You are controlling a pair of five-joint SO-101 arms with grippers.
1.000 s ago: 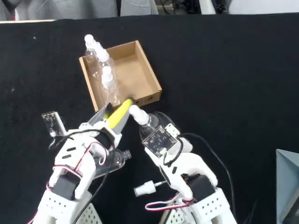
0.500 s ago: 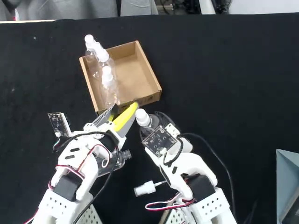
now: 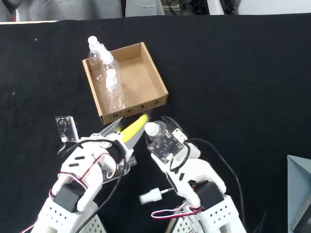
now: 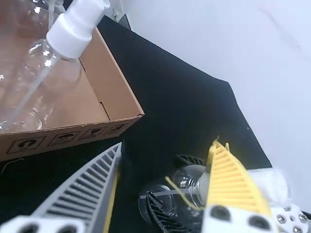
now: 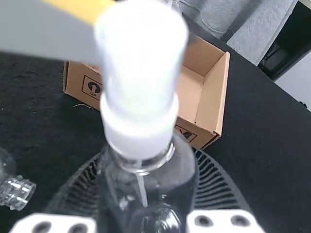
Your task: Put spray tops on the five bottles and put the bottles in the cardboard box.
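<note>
From above, the cardboard box (image 3: 139,80) sits on the black worktop (image 3: 243,87) at 11 o'clock from the middle; three bottles (image 3: 106,62) with white spray tops lie along its 9 o'clock side, two of them poking over the far corner; at 5 o'clock from the box, just outside its near wall, the right gripper (image 3: 159,128) is clenched around a capped bottle (image 3: 152,129); at 9 o'clock from that bottle, close beside it, the left gripper (image 3: 130,124) is spread and grasps nothing; an uncapped bottle (image 3: 124,165) lies at 7 o'clock from the capped bottle, partly under the left arm; a loose spray top (image 3: 151,196) lies at 6 o'clock, between the arm bases; the left wrist camera shows the left gripper (image 4: 167,148) with grey and yellow jaws wide apart, the capped bottle (image 4: 188,184) beyond them, and the cardboard box (image 4: 116,92) with one of the three bottles (image 4: 73,29) inside; the right wrist camera shows the right gripper (image 5: 146,196) gripping the capped bottle (image 5: 141,121) upright, the cardboard box (image 5: 206,92) behind it, and the uncapped bottle (image 5: 14,191) nearby.
</note>
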